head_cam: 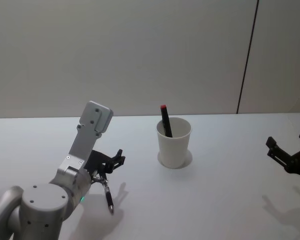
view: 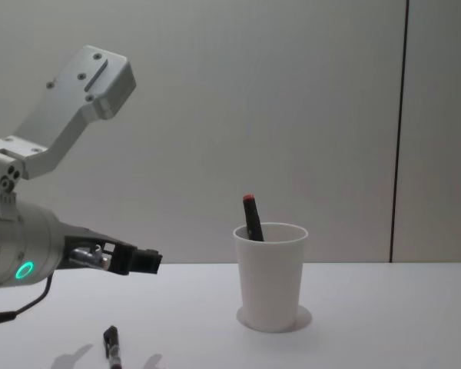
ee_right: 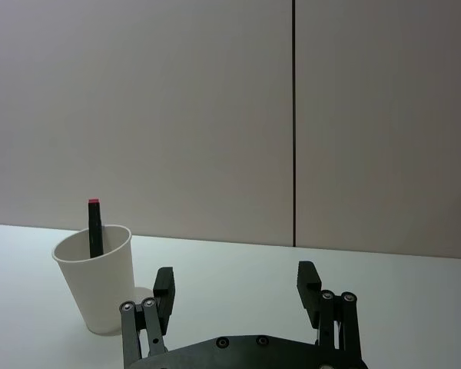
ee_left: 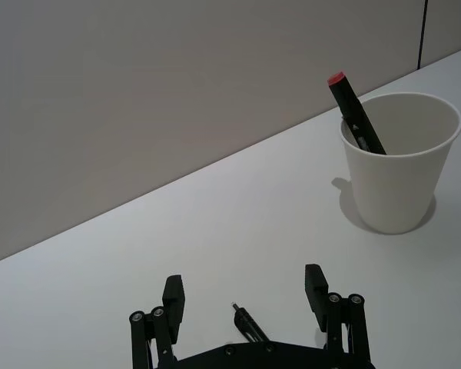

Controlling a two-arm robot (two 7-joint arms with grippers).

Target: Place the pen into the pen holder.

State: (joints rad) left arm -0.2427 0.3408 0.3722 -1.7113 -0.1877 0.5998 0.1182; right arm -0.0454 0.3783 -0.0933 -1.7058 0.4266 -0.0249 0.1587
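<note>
White counter [head_cam: 230, 165]: a marker [head_cam: 166, 120] stands in the pen holder [head_cam: 173, 142], but the pen [head_cam: 108, 196] lies ungrasped (left end effector [ee_left: 244, 286] spread open above it; right end effector [ee_right: 236, 275] open, idle).

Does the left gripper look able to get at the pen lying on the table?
Probably yes: the left gripper is open, pointing out above and past the pen, with nothing between, and the cup stands well aside.

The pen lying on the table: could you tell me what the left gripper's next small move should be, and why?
Probably draw the left gripper back and tilt it down toward the pen. Its jaws are open but point out above and past the pen; the pen holder stands nearby. The right gripper idles aside.
</note>
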